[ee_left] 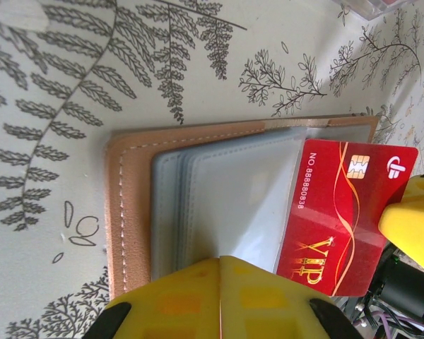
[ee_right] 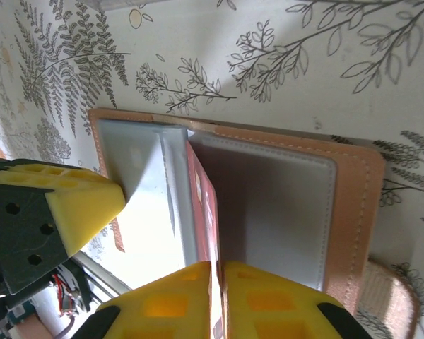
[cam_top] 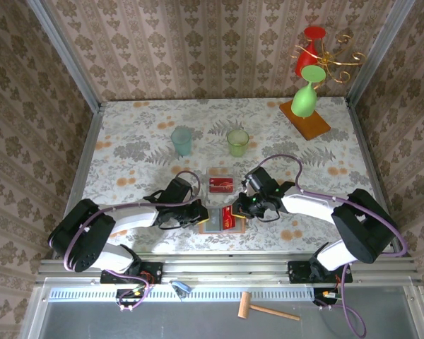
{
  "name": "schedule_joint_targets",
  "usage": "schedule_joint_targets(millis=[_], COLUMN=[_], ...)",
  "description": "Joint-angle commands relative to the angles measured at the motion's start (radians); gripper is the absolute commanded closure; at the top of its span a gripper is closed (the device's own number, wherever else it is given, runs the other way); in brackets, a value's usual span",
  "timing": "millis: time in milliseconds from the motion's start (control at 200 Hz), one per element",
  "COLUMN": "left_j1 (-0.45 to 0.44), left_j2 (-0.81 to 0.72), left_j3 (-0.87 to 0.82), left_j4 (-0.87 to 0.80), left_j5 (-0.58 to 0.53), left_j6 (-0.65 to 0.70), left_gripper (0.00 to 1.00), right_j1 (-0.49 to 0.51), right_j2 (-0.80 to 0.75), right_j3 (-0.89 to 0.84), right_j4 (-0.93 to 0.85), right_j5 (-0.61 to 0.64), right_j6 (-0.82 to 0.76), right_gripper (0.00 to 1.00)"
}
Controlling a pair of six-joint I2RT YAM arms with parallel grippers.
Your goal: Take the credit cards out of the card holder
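Card holder (cam_top: 210, 225) lies open on the table (cam_top: 141, 141), close to the near edge, at 6 o'clock from the clear tray (cam_top: 210, 174). The tray holds a second card (cam_top: 221, 186), red.

Left gripper (ee_left: 220, 267) is at the holder's 9 o'clock. Its fingers are pressed together on a grey-blue pocket leaf, which lies flat on the holder.

Right gripper (ee_right: 217, 272) is at the holder's 3 o'clock, opening, with a red credit card (ee_left: 339, 219) edge-on between its pads.

The credit card is partly out of its pocket, chip end free, pointing to 12 o'clock in the left wrist view. Contents of the other pockets: cannot tell.
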Motion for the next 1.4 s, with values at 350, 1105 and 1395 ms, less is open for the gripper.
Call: schedule_joint_targets(millis=[350,1105,1395], left_j1=[0.005,0.006,0.012], left_j2=[0.015,-0.006,-0.030], left_j3=[-0.021,-0.007,-0.009], left_j4=[-0.020,-0.028,-0.044], left_j5=[-0.014,-0.017,-0.021], left_j6=[0.010,0.010,0.015], left_gripper=[0.92,0.91,0.89], right_j1=[0.035,0.042,0.042], right_j2=[-0.024,-0.049,-0.056], right_j3=[0.012,0.083,0.139], right_j4=[-0.033,-0.161,-0.240], right_j5=[-0.002,0.065,0.084], right_j6=[0.050,-0.024,-0.139], right_gripper=[0.88,0.95,0.97])
